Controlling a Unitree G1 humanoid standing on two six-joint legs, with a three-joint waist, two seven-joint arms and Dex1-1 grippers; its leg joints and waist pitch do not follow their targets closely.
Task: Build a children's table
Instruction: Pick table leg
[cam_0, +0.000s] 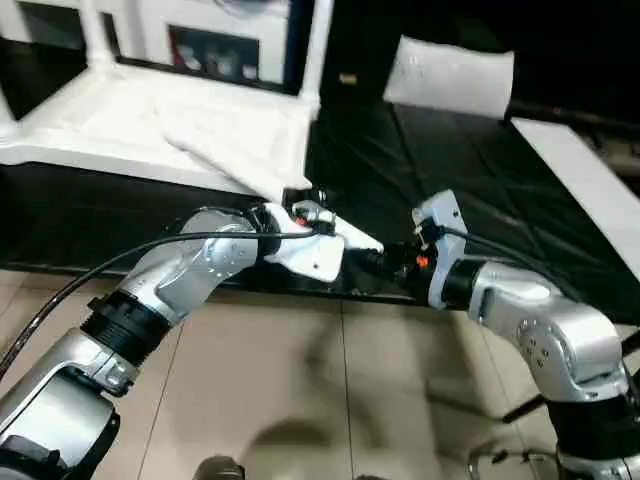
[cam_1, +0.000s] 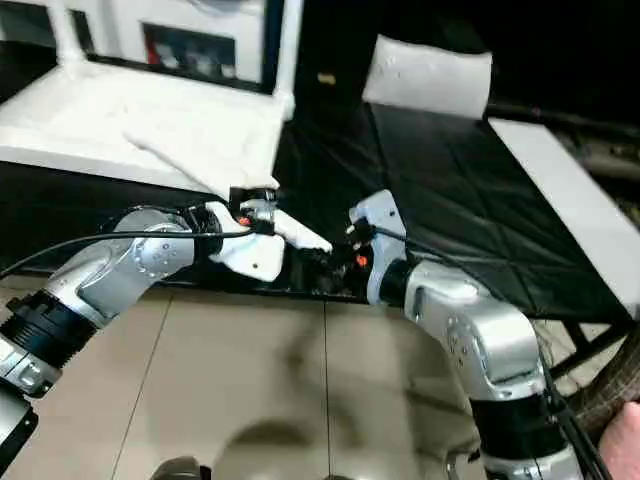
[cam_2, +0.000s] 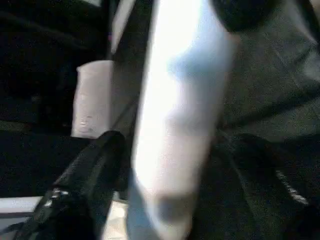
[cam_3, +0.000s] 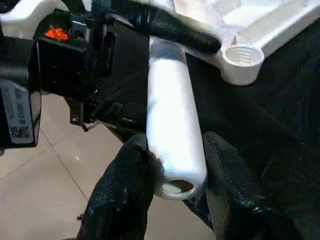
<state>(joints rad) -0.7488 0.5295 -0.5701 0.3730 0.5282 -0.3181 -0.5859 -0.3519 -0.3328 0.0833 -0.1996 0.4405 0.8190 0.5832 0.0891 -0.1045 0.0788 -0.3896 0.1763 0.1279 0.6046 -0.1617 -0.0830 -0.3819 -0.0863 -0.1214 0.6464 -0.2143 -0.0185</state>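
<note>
The white tabletop lies upside down on a black mat, ribbed side up, with two legs standing in its far corners. A loose white leg lies slanted over the tabletop's near right corner, close to an empty round socket. My left gripper is shut on this leg partway along it. My right gripper is shut on the leg's free end, with black fingers pressed on both sides. In the left wrist view the leg runs between that gripper's fingers.
A white cabinet with dark compartments stands behind the tabletop. A white pillow-like slab lies at the back, a long white board on the right. The black mat ends at tiled floor. A person's hand shows bottom right.
</note>
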